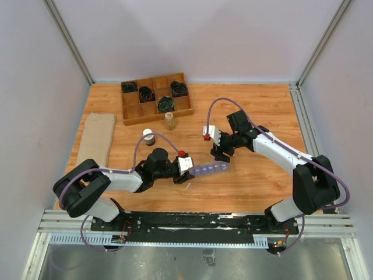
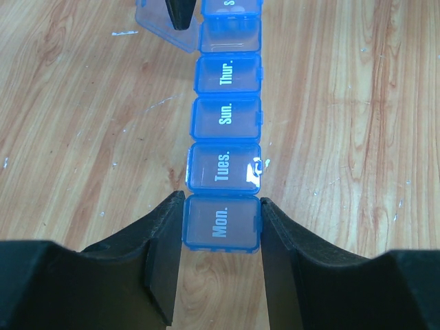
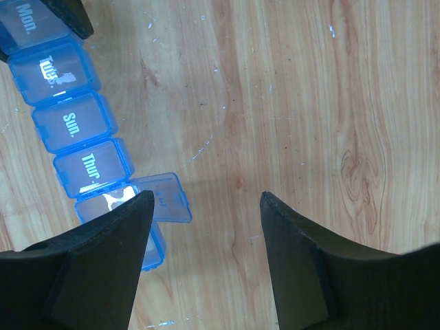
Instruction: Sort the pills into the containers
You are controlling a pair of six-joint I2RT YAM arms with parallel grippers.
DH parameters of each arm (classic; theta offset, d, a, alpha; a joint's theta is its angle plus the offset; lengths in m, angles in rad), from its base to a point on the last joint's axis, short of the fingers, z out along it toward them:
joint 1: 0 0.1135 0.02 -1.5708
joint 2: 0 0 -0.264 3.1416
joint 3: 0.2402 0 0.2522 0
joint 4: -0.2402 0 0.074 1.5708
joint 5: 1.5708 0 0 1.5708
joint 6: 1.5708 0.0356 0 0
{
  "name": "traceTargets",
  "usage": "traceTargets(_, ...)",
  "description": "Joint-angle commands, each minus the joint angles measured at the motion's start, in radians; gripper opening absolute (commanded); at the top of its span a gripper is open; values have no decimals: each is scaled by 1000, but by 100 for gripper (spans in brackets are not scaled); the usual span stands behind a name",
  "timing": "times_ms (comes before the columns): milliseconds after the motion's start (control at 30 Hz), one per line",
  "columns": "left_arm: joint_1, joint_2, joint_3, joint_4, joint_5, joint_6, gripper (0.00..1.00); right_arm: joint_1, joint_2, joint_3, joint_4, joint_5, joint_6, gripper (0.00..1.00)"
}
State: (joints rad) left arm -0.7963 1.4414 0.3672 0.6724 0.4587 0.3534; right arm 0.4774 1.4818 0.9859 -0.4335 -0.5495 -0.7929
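The blue pill organizer [image 1: 211, 170] lies on the wooden table with day labels up. My left gripper [image 1: 186, 174] is shut on its "Mon." end; in the left wrist view the fingers [image 2: 165, 227] press both sides of that compartment [image 2: 221, 227]. One compartment lid [image 3: 161, 199] at the strip's far end stands open. My right gripper [image 3: 203, 203] is open and empty, hovering over that far end [image 1: 222, 155]. The small clear vial of yellowish pills [image 1: 169, 121] stands upright by the wooden tray, away from both grippers.
A dark brown bottle with a white cap [image 1: 148, 136] stands left of the vial. A wooden grid tray with black coils [image 1: 156, 98] sits at the back. A folded beige cloth [image 1: 96, 140] lies at the left edge.
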Motion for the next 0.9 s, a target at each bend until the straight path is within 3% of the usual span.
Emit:
traceTargets(0, -8, -15, -2, 43, 25, 1, 2, -6, 19, -9, 28, 37, 30, 64)
traceTargets(867, -9, -10, 2, 42, 8, -5, 2, 21, 106, 11, 29, 81, 67, 52)
